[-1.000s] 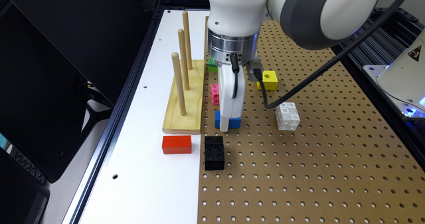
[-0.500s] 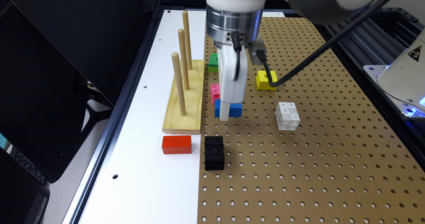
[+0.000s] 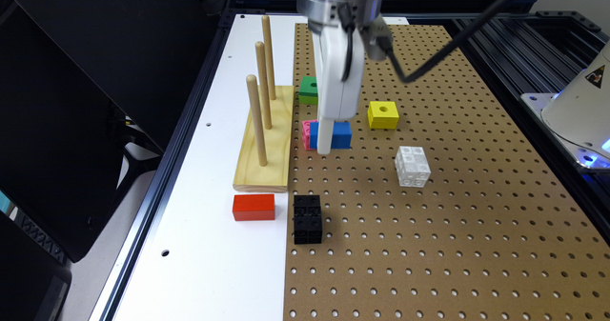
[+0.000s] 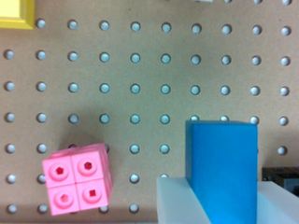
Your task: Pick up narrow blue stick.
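The narrow blue stick hangs above the brown pegboard, with my gripper shut on it. In the wrist view the blue stick sits clamped between my two white fingers, with the board's holes well below it. In the exterior view a pink cube lies just behind the stick.
A wooden base with three upright pegs stands to the exterior view's left of my gripper. Around it on the board are a green block, yellow block, clear cube and black block. A red block lies on the white strip.
My gripper has risen from the board with the blue stick held in it. The other blocks have stayed in place.
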You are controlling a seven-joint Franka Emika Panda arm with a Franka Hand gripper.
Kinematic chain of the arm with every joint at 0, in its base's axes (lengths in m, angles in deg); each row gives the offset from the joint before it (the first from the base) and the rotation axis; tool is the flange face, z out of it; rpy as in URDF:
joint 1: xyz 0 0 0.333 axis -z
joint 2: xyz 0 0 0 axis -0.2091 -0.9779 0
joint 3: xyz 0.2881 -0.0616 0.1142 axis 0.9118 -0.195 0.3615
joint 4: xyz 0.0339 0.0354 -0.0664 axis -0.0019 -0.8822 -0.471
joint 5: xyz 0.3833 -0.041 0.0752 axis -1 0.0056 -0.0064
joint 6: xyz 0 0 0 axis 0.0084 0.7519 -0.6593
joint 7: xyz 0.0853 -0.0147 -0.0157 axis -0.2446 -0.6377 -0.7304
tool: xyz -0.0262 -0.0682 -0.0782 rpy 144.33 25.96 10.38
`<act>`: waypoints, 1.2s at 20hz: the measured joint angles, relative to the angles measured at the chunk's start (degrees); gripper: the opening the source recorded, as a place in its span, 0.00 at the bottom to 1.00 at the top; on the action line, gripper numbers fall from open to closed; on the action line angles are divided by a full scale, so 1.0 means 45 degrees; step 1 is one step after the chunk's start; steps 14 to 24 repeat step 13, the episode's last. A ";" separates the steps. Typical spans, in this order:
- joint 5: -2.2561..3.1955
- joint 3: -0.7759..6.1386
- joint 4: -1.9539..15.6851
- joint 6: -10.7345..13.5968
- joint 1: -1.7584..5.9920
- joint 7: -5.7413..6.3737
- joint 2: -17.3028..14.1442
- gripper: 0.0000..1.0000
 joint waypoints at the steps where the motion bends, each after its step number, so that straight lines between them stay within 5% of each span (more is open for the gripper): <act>1: -0.0001 0.0006 -0.0007 0.0264 0.0000 0.0005 0.0263 0.00; 9: -0.0013 0.0036 0.0003 0.1415 0.0000 0.0030 0.1516 0.00; 24: -0.0013 0.0039 0.0008 0.1459 0.0000 0.0033 0.1663 0.00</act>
